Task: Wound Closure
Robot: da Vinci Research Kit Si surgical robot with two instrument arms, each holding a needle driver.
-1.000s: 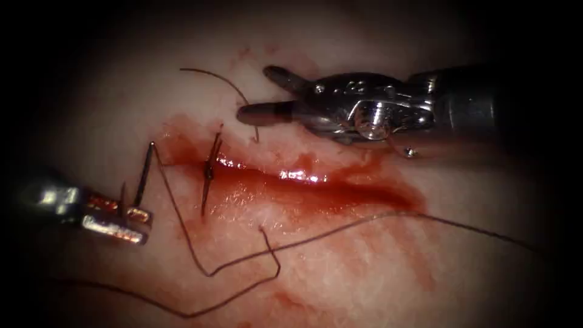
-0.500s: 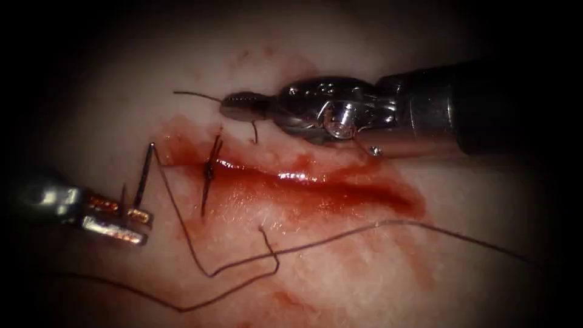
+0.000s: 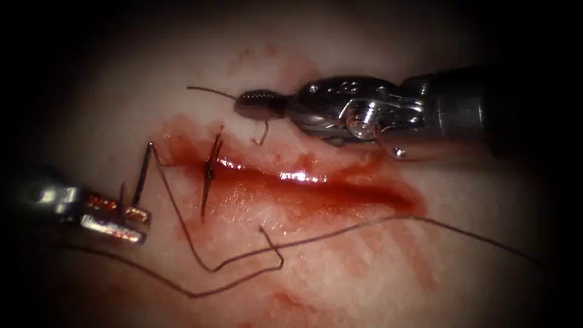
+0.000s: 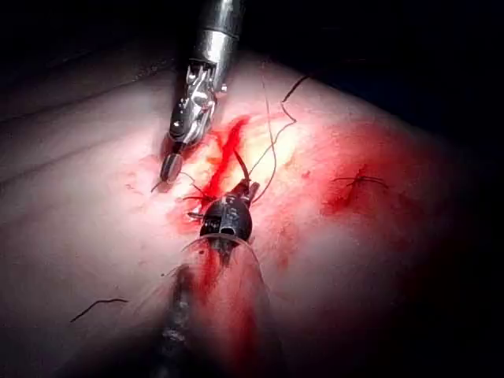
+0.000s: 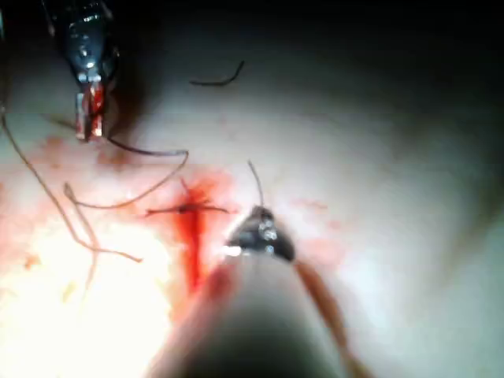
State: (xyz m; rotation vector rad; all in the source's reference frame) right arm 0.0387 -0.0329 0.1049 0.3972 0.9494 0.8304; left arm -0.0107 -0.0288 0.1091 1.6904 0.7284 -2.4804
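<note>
The tissue (image 3: 340, 273) has a red cut (image 3: 316, 185) running across, with one stitch (image 3: 208, 173) over its left end. Above the cut, my right tool (image 3: 243, 104) is shut on a short thread tail (image 3: 209, 92); the tail's other part curls down at its jaws. The same grip shows in the right wrist view (image 5: 256, 228). Left of the cut's end, my left tool (image 3: 144, 225) is shut on the dark needle (image 3: 143, 173), which stands up out of the jaws, clear of the tissue. The long thread (image 3: 182, 234) runs from the needle's upper end down and off right.
Red fluid (image 3: 285, 206) wets the tissue around the cut. The long thread loops (image 3: 243, 276) below the cut. A knotted stitch (image 4: 362, 181) sits apart in the left wrist view. A loose cut thread piece (image 5: 216, 79) lies on the tissue.
My right tool's jaws were open beside the thread tail, then shut on it and drew it slightly right. The left tool and needle have stayed put.
</note>
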